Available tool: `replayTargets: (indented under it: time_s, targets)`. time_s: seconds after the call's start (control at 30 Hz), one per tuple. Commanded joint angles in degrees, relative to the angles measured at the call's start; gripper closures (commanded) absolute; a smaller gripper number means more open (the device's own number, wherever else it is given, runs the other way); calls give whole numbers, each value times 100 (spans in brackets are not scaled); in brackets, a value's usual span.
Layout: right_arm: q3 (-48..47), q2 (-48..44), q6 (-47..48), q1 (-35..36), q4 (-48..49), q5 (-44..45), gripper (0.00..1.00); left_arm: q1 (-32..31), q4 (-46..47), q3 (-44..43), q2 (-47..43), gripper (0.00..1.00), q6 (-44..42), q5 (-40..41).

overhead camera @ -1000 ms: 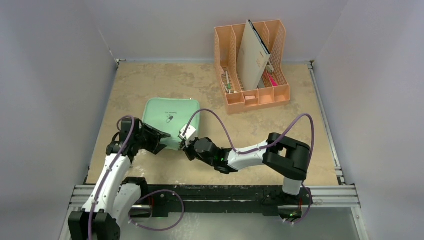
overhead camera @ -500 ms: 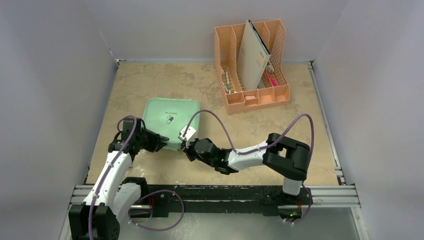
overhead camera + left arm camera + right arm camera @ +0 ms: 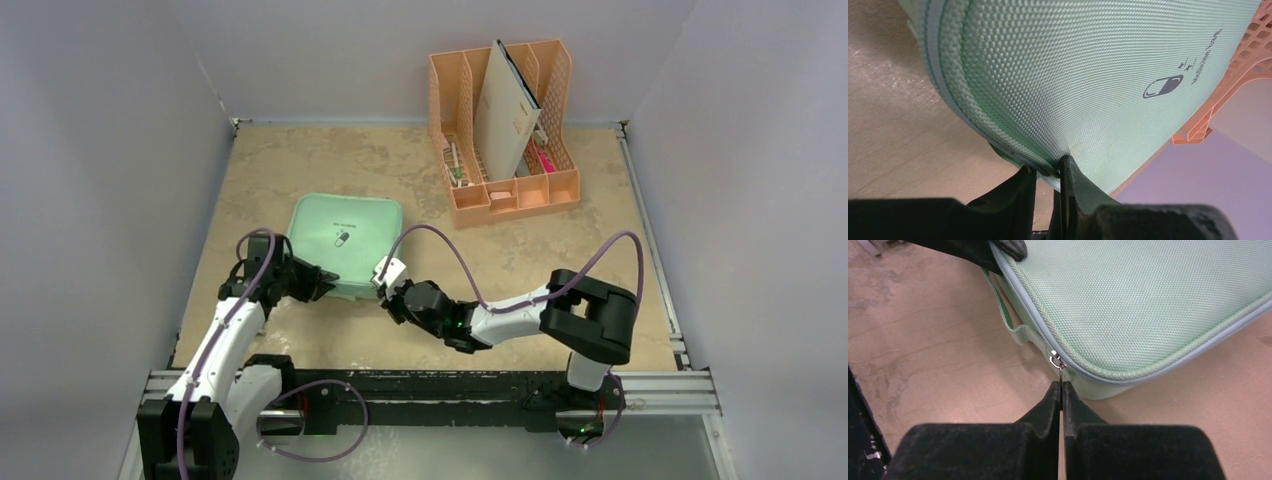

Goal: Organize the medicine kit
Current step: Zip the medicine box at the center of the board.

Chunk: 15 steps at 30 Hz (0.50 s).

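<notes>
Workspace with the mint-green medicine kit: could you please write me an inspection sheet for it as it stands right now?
Surface: tan mottled table, scuffed, no spills seen.
Job's things: medicine kit lies flat, lid closed, pill logo up.
Clutter: peach file organizer at the far right, holding an upright booklet and pens.
Grippers: left gripper pinches the kit's near-left seam; right gripper is shut on the zip pull at the kit's near corner.
Cables: purple cables loop over both arms; no snag seen.
Surroundings: plain walls on three sides, metal rail at the near edge.
</notes>
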<state>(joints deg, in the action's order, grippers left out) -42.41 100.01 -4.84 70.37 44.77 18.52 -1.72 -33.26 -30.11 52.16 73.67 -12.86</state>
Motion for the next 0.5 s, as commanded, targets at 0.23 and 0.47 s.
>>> replayTargets:
  time_s: [0.23, 0.47]
  targets:
    - [444, -756, 346, -795, -99, -27, 100, 3, 48, -45, 431, 86, -518, 676]
    - [574, -1030, 693, -1051, -207, -168, 100, 5, 22, -232, 698, 87, -915, 819]
